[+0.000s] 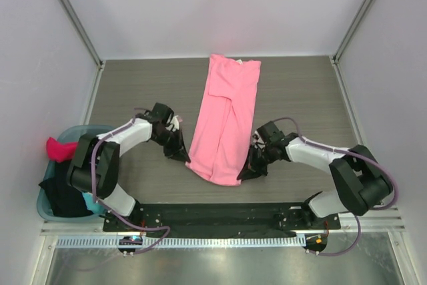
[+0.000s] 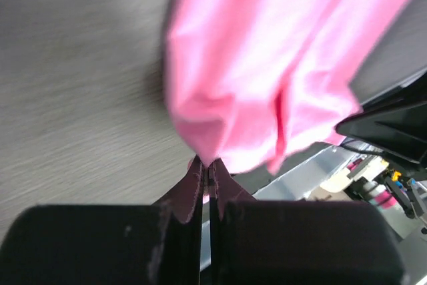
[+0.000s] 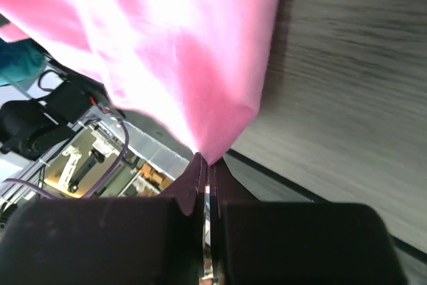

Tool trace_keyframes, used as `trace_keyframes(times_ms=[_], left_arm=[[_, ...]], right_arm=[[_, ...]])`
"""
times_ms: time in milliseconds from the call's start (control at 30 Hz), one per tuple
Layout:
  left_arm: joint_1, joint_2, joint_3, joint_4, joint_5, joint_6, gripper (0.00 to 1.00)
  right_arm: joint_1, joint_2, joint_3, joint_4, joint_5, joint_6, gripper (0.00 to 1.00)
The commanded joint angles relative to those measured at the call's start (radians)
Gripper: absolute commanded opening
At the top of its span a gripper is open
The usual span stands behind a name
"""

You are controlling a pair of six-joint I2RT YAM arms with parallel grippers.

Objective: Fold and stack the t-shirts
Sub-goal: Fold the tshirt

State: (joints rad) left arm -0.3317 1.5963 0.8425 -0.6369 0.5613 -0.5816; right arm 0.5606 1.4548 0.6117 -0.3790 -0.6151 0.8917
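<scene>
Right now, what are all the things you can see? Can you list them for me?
pink t-shirt: one, light pink, lying long and narrow down the middle of the table
magenta cloth: one, magenta, poking over the far rim of the basket
black cloth: one, black, piled in the basket
basket: one, teal, beside the table's left edge
table: one, grey wood grain, under the pink t-shirt
left gripper: one, black, pinching the near left corner of the pink t-shirt
right gripper: one, black, pinching the near right corner of the pink t-shirt
</scene>
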Motion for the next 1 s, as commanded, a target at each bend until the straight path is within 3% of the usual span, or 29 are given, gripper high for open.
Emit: trace_keyframes(times_ms=[0, 100, 367, 633, 967], left_arm=[[0.003, -0.055, 0.116, 0.009, 0.032, 0.040, 0.00], [0.005, -0.041, 0.226, 0.011, 0.026, 0.058, 0.00], [0.006, 0.069, 0.460, 0.033, -0.009, 0.081, 0.00], [0.016, 0.286, 0.762, 0.022, -0.054, 0.129, 0.00], [0.033, 0.519, 0.970, 0.039, -0.069, 0.144, 0.00]], right_arm=[[-0.048, -0.082, 0.101, -0.104, 0.014, -0.088, 0.02], [-0.093, -0.102, 0.199, -0.182, 0.032, -0.149, 0.01], [-0.205, -0.004, 0.399, -0.202, 0.034, -0.217, 0.01], [-0.332, 0.142, 0.473, -0.079, 0.031, -0.211, 0.02], [-0.407, 0.381, 0.638, 0.063, 0.002, -0.197, 0.02]])
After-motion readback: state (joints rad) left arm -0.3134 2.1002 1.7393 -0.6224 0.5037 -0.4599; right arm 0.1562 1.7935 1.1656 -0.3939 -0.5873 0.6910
